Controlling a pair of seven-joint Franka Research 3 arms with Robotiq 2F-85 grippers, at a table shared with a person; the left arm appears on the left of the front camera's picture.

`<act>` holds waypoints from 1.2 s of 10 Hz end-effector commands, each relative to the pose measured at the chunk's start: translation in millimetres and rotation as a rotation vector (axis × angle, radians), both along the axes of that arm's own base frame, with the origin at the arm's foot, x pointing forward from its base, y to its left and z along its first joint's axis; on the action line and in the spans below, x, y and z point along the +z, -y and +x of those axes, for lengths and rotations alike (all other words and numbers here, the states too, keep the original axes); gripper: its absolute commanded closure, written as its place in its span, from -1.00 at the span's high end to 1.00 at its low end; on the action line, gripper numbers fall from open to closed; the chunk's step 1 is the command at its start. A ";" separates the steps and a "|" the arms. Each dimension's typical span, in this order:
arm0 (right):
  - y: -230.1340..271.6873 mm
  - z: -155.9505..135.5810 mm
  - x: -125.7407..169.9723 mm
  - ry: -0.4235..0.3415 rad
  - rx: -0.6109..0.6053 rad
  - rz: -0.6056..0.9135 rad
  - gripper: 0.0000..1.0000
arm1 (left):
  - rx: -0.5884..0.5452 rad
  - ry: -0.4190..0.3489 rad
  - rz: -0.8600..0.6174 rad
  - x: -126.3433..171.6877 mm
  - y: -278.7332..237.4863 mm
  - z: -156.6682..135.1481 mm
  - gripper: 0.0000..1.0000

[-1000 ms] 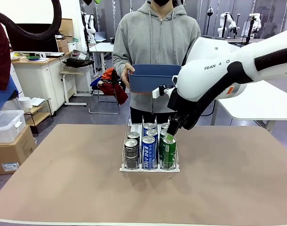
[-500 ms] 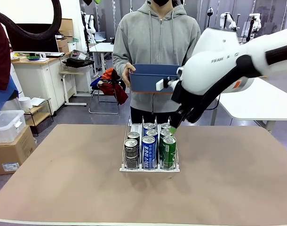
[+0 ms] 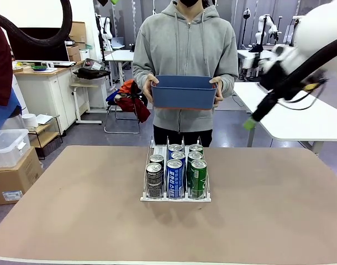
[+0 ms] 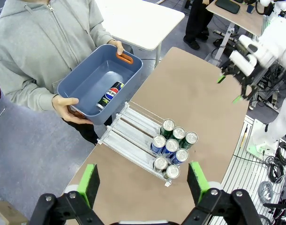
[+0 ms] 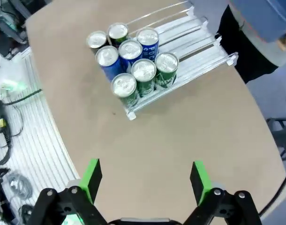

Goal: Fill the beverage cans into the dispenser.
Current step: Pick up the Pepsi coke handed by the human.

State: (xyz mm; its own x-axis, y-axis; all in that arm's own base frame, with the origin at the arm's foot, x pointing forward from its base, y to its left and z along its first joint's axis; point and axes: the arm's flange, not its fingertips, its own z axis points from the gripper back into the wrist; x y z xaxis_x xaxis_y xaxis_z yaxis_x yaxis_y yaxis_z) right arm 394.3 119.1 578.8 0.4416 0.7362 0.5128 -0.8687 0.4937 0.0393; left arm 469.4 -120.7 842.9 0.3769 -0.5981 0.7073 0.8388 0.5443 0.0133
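Observation:
The dispenser (image 3: 175, 197) stands mid-table with several beverage cans (image 3: 174, 176) in it: dark ones in the left lane, blue in the middle, green (image 3: 198, 175) on the right. My right gripper (image 3: 250, 122) hangs high off to the right, open and empty, well clear of the rack. Its wrist view looks down past open green pads (image 5: 92, 177) at the cans (image 5: 131, 61) in the dispenser (image 5: 199, 40). My left gripper (image 4: 142, 183) is open high above the rack (image 4: 129, 140) and its cans (image 4: 173, 145). One more dark can (image 4: 110, 93) lies in the bin.
A person at the far edge holds a blue bin (image 3: 184, 91) in both hands above the back of the rack. The bin (image 4: 77, 86) holds the one lying can. Bare brown table (image 3: 268, 221) lies in front of the rack and to either side.
My right gripper has left the front green can standing in the right lane and has swung up and away to the right. The person and the bin have barely moved.

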 end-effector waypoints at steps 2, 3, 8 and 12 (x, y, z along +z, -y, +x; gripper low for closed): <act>42.6 -3.4 45.5 -0.025 0.055 0.093 1.00 | -0.006 -0.004 0.000 2.5 -1.2 0.4 1.00; 59.0 -0.9 75.3 -0.015 0.031 0.066 1.00 | -0.006 -0.004 0.000 2.5 -1.2 0.4 1.00; 97.9 -6.3 183.4 0.094 -0.015 0.161 1.00 | -0.006 -0.004 0.000 2.5 -1.2 0.4 1.00; 92.0 -10.4 178.5 0.117 -0.001 0.109 1.00 | -0.006 -0.004 0.000 2.5 -1.2 0.4 1.00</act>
